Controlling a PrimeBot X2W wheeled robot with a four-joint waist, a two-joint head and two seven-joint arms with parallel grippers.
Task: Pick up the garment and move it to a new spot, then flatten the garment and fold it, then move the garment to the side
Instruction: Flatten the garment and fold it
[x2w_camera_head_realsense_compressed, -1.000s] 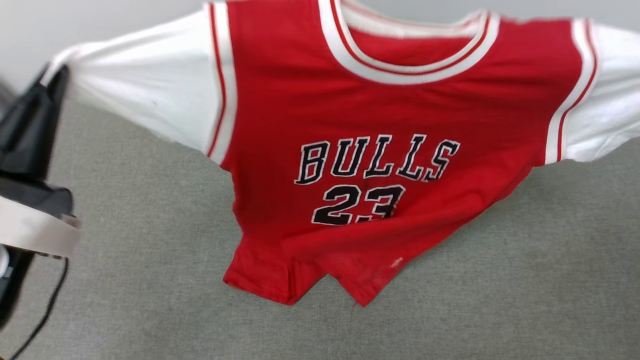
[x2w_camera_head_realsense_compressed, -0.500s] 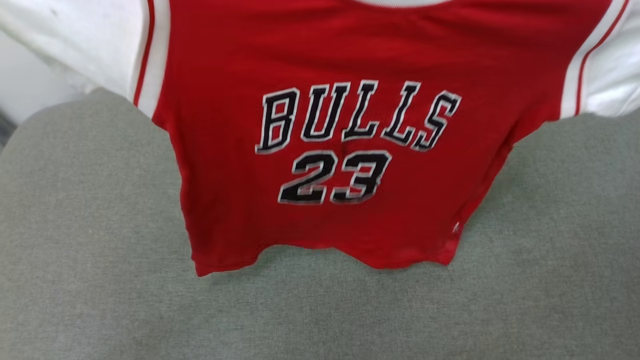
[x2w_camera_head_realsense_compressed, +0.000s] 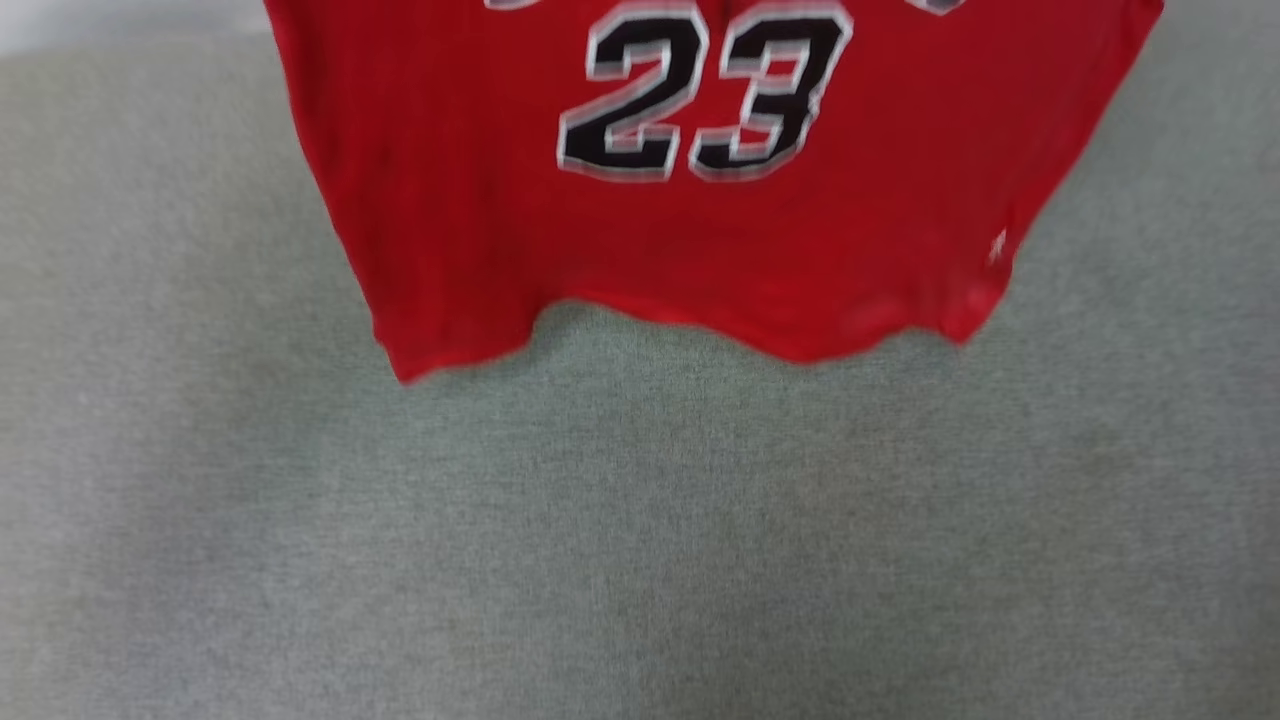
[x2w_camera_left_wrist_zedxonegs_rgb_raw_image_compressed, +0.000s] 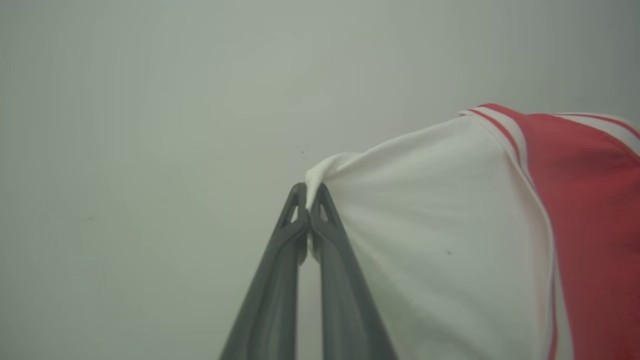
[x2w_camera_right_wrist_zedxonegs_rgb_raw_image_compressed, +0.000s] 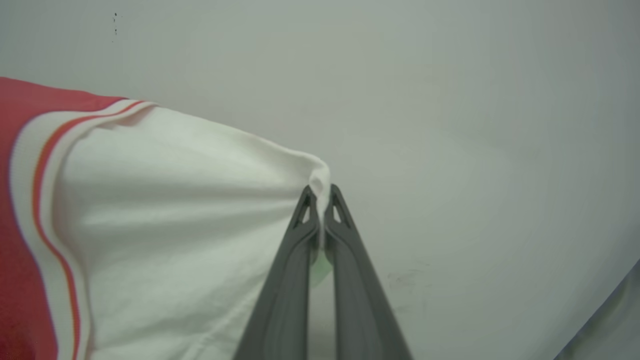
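In the head view, the grey-green fabric-covered surface takes up the lower part of the blurred picture. Above it hangs the red jersey-style T-shirt with white short sleeves, front towards the camera. Its wavy hem dips lowest at the view's left corner. Whether the hem touches the surface cannot be told. Higher on the red cloth sits the black, white-edged number "23", and the shirt runs off the top edge.

In the left wrist view, the left arm's two long dark fingers rise from the bottom edge. The left jaws are pressed together on a bunched tip of one white sleeve. From there the sleeve stretches taut to the view's right, past a white-and-red striped seam, into the red body. Beyond is a plain pale wall.

In the right wrist view, the right arm's dark fingers stand the same way. The right jaws are clamped on the pinched tip of the other white sleeve. That sleeve fans out to the view's left towards its striped trim and the red cloth, with the pale wall behind.
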